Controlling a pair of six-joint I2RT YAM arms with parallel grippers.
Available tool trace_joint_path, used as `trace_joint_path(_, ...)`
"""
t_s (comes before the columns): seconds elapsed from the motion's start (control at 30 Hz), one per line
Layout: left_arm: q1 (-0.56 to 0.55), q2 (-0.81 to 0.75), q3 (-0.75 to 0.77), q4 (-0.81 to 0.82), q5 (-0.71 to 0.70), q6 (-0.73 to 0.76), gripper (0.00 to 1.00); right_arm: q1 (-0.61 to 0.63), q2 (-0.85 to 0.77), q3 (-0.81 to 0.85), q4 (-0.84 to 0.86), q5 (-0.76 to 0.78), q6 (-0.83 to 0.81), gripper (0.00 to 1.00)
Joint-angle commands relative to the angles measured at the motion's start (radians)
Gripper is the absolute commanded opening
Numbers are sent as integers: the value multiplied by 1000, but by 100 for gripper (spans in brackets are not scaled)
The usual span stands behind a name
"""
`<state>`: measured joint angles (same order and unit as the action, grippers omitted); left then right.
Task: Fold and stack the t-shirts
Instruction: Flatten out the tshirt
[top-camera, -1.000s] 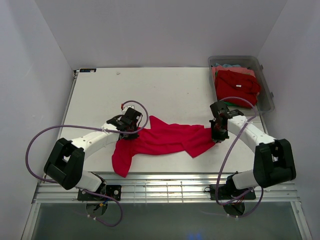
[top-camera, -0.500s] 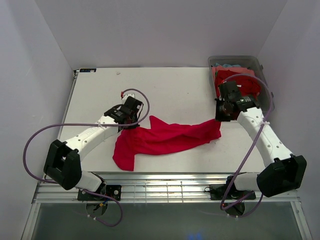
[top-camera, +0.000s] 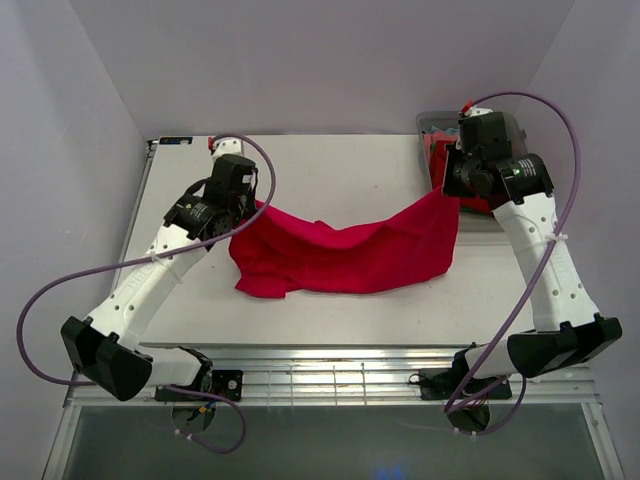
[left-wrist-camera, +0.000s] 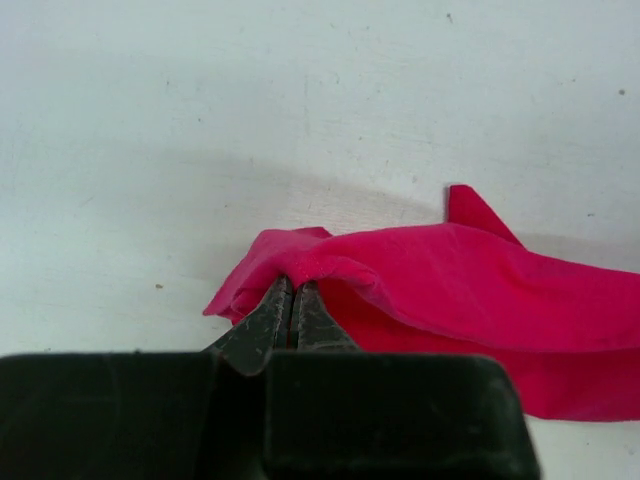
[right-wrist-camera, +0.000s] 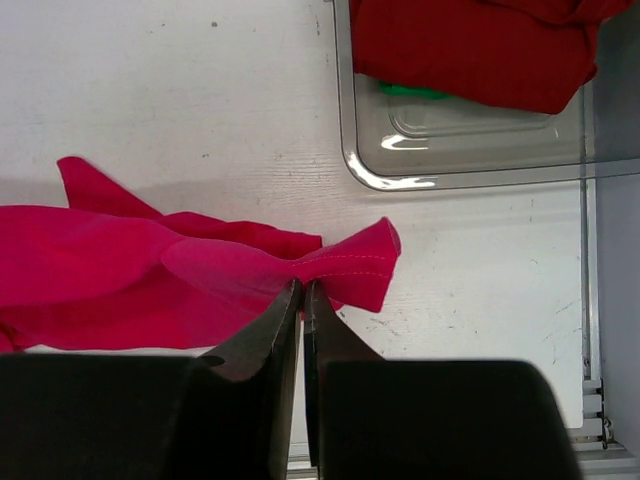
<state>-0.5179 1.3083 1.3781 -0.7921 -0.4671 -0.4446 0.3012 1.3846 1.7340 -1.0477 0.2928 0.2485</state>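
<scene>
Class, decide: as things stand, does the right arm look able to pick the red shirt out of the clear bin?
Probably not yet. The red shirt in the bin lies near the right gripper, but that gripper is shut on the crimson t-shirt stretched to the left gripper.

We see 2 arms, same build: left arm (top-camera: 150, 285) & right arm (top-camera: 548, 255), white link shells w/ black joint housings (top-camera: 100, 345). Lilac cable (top-camera: 28, 312) runs along each in big loops. Left gripper (left-wrist-camera: 292, 290) & right gripper (right-wrist-camera: 302, 292): blocky black body, dark grey tapered fingers (left-wrist-camera: 262, 325), scuffed near tips.
</scene>
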Motion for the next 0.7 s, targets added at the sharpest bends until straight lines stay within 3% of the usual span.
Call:
trace_joint_path(0.0, 2, -46, -57, -45, 8, 11, 0, -5, 11, 19, -17, -4, -18, 8)
trace_joint_path(0.13, 4, -136, -70, -67, -39, -31, 0, -5, -16, 70, -38, -7, -14, 8)
trace_joint_path(0.2, 5, -164, 8, -100, -88, -16, 0, -5, -18, 136, -67, -4, -23, 8)
trace_joint_path(0.43, 7, -159, 459, -245, -67, 18, 0, -4, -34, 576, -219, -10, -61, 8)
trace_joint_path(0.5, 7, -173, 560, -268, -36, 4, 0, -5, -90, 585, -169, -59, -90, 8)
trace_joint_path(0.67, 7, -260, 590, -272, 134, -11, 0, -5, -314, 453, -23, -199, -129, 8)
